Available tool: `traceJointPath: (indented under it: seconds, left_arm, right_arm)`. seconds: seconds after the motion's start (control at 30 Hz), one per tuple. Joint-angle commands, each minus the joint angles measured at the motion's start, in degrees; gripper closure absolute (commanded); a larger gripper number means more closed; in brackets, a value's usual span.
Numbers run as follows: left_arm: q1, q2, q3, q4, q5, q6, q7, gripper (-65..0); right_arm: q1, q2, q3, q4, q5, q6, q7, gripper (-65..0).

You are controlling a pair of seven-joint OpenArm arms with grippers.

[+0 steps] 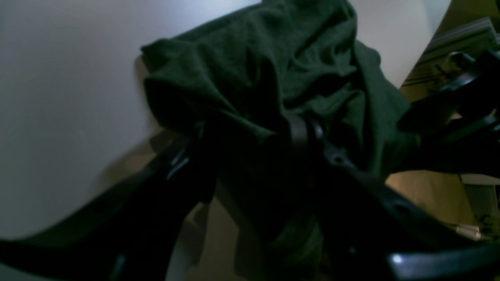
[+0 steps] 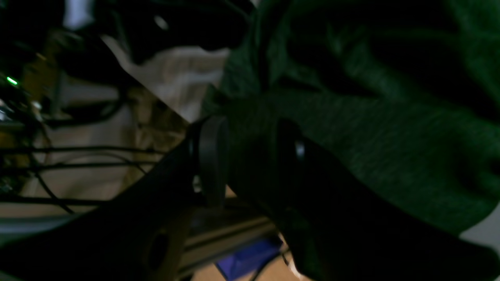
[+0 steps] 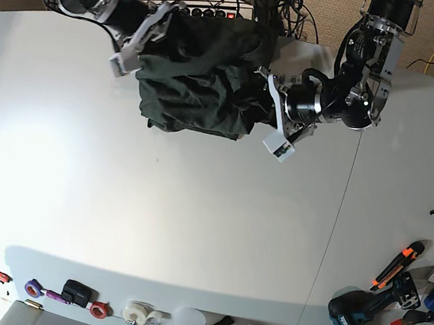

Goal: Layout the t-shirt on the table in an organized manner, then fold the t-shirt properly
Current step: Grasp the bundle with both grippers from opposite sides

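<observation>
The left tool (image 1: 250, 156) is part open at a bunched fold of the t-shirt (image 1: 281, 66), with dark cloth filling the gap between its fingers (image 1: 299, 134). The right tool (image 2: 250, 156) is pinching a thick fold of the same green knit between its two pads (image 2: 213, 156). In the base view, the left tool (image 3: 274, 110) is sitting at the garment's right edge and the right tool (image 3: 149, 37) at its upper left. The t-shirt (image 3: 199, 82) is lying crumpled in a heap between them, near the far edge of the white worktop (image 3: 194, 223). A cordless drill (image 3: 361, 308) is lying well apart at the near right corner.
</observation>
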Motion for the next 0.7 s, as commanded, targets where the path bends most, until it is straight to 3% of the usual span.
traceJointPath:
  seconds: [0.0,0.23,0.37,0.53,0.67]
  left_arm:
    - [-0.39,-0.33,-0.13,0.96,-1.62,-0.39,-0.44,-25.8]
    - [1.79,-0.76,-0.13,0.98,-7.91,-1.92,0.70,-25.8]
    - [2.32,-0.76,0.17,0.98,-8.15,-1.92,0.15,-26.5]
    - [2.05,-0.33,4.72,0.96,-4.07,-1.77,-3.21,-29.6]
    - [1.49,0.90,11.06,0.96,2.67,1.05,-6.25,-27.5]
  right_arm:
    - [-0.13,0.17,-0.59,0.98,0.35,0.08,1.10,-20.9]
    - [-0.11,0.17,-3.39,0.98,-5.88,0.08,1.10,-20.9]
    - [-0.11,0.17,-3.39,0.98,-6.43,0.08,1.10,-20.9]
    - [-0.11,0.15,-3.39,0.98,-6.36,0.08,1.10,-20.9]
    - [-0.13,0.17,-3.39,0.98,-6.25,0.08,1.10,-20.9]
